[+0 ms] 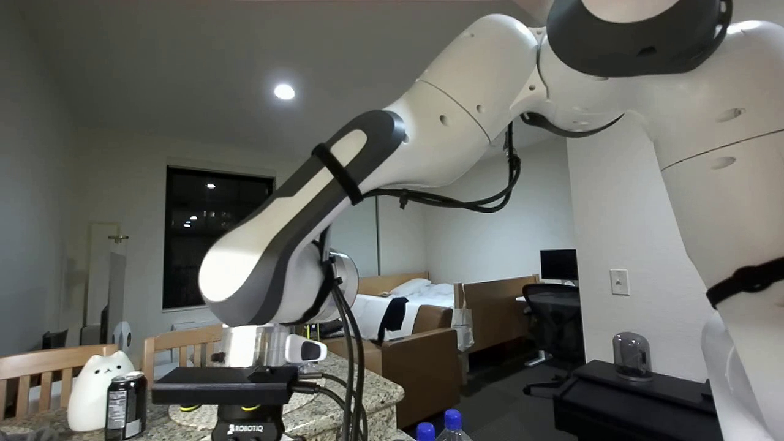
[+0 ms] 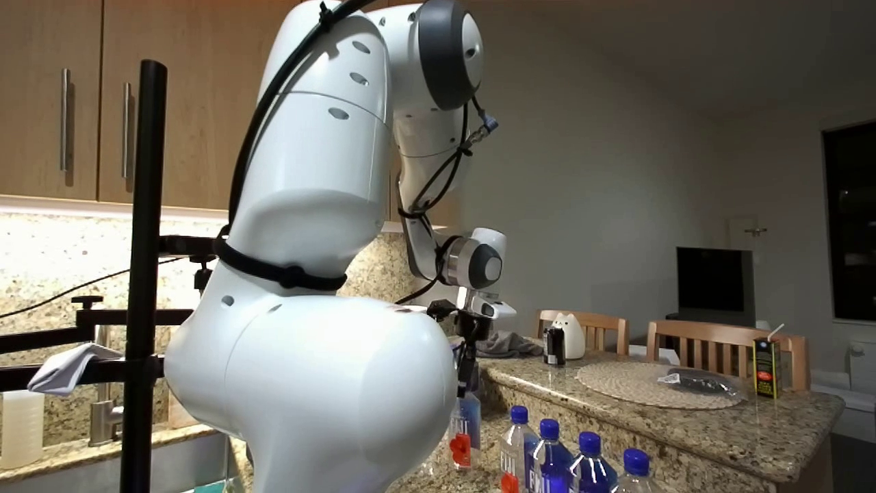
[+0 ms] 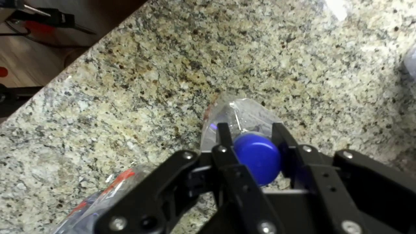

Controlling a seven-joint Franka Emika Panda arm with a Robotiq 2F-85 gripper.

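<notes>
The cap (image 3: 257, 159) of one bottle (image 3: 240, 117), over the counter (image 3: 162, 94), is pinched by the gripper (image 3: 250, 130); contact beneath the bottle is not resolved. Held by its cap alone, it could be swung by a sideways move, and the four other bottles (image 2: 549, 457) toppled; slip could be caused by the cap's roundness. Counted: bottles, five; can (image 2: 555, 347), one; cat figure (image 2: 575, 337), one; carton (image 2: 766, 368), one; mat (image 2: 609, 382), one; chairs (image 2: 712, 331), two.
</notes>
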